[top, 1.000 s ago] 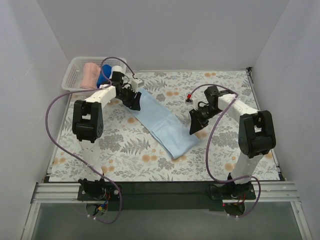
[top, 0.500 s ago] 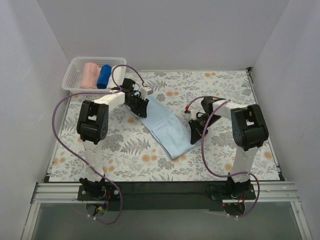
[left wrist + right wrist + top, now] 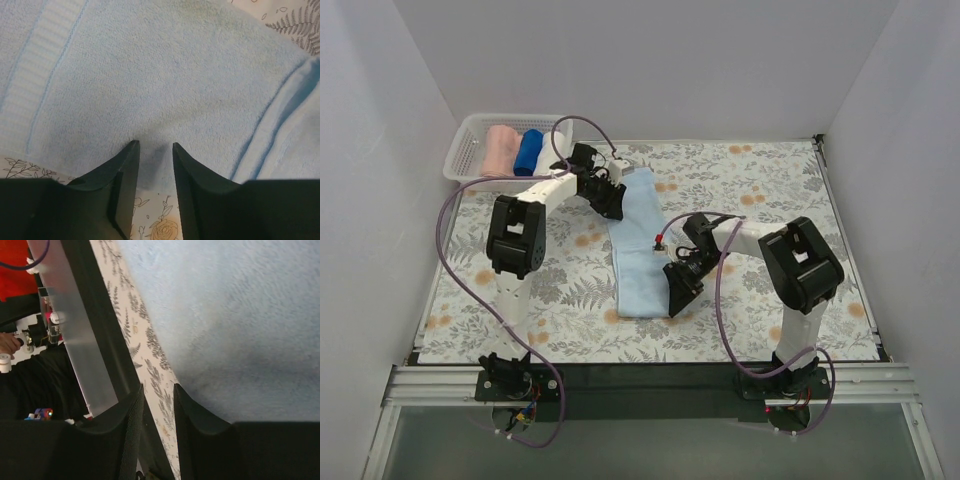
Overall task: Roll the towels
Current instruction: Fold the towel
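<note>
The light sky-blue towel (image 3: 638,250) lies flat and lengthwise on the floral tablecloth, its far end near the middle back. My left gripper (image 3: 612,203) is at its far left edge. In the left wrist view (image 3: 154,144) the jaws stand a narrow gap apart with the towel (image 3: 165,75) edge showing between them. My right gripper (image 3: 677,293) is at the towel's near right corner. In the right wrist view (image 3: 158,386) tablecloth and the black table edge show in the narrow gap, and the towel (image 3: 240,315) edge meets the right finger. The salmon-pink towel (image 3: 502,150) lies rolled in the basket.
A white basket (image 3: 460,160) stands at the back left with a dark blue roll (image 3: 528,152) and a white roll (image 3: 553,150) beside the pink one. White walls close in the sides and back. The table's near edge is a black strip (image 3: 640,375).
Both grippers moved with the blue towel. Its far end swung right and back, and its near end swung left, so it turned from diagonal to nearly lengthwise.
</note>
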### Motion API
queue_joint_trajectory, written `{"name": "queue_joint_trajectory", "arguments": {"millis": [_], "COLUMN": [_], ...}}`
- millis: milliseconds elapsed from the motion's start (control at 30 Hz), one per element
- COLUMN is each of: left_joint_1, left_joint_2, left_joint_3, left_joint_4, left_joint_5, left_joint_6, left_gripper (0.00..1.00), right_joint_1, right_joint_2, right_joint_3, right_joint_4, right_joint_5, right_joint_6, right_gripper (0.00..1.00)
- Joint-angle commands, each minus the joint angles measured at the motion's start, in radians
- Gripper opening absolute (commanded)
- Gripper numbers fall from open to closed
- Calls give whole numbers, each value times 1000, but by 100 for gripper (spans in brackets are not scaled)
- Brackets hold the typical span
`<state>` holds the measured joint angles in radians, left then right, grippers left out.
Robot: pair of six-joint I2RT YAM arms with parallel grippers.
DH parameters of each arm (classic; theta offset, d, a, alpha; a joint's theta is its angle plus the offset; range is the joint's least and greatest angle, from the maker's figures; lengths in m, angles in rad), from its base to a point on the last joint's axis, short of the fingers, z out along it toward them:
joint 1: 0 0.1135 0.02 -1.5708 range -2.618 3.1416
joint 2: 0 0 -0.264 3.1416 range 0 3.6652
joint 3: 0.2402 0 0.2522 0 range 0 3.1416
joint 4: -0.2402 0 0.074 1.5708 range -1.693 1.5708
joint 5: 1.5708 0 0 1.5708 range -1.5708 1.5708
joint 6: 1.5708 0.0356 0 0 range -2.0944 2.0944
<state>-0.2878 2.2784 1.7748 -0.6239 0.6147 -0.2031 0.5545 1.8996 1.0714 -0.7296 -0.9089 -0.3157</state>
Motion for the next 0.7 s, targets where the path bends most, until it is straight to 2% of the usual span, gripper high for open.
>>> {"name": "queue_joint_trajectory", "arguments": {"millis": [0,133,200,333,433,467,500,533,567,667], "left_joint_1": [7,7,7,-30,-147,-240,-292,-342,-435,-597], "left_joint_2": [-187,-434,-518,-776,-945,-980,-1009,-1051,-1059,-1044], "left_joint_3": [-18,-176,-253,-469,-665,-711,-804,-836,-868,-942], "left_joint_4": [15,49,64,66,67,75,96,102,110,150], "left_joint_5": [48,48,34,17,-88,-130,-169,-231,-260,-358], "left_joint_6": [30,44,79,184,356,388,413,457,468,443], "left_gripper": [35,46,62,63,57,56,56,54,54,48], "right_joint_1": [-27,-77,-90,-91,-88,-87,-84,-84,-81,-79], "right_joint_2": [-124,-197,-180,-88,-11,5,45,65,82,144], "right_joint_3": [44,73,134,245,306,320,332,360,366,355], "right_joint_4": [-33,-31,-27,-13,22,44,51,58,74,111], "right_joint_5": [-79,-62,-38,21,25,28,33,38,38,54], "right_joint_6": [9,20,33,73,113,121,128,141,150,170], "right_gripper": [32,32,32,31,31,31,31,31,31,30]}}
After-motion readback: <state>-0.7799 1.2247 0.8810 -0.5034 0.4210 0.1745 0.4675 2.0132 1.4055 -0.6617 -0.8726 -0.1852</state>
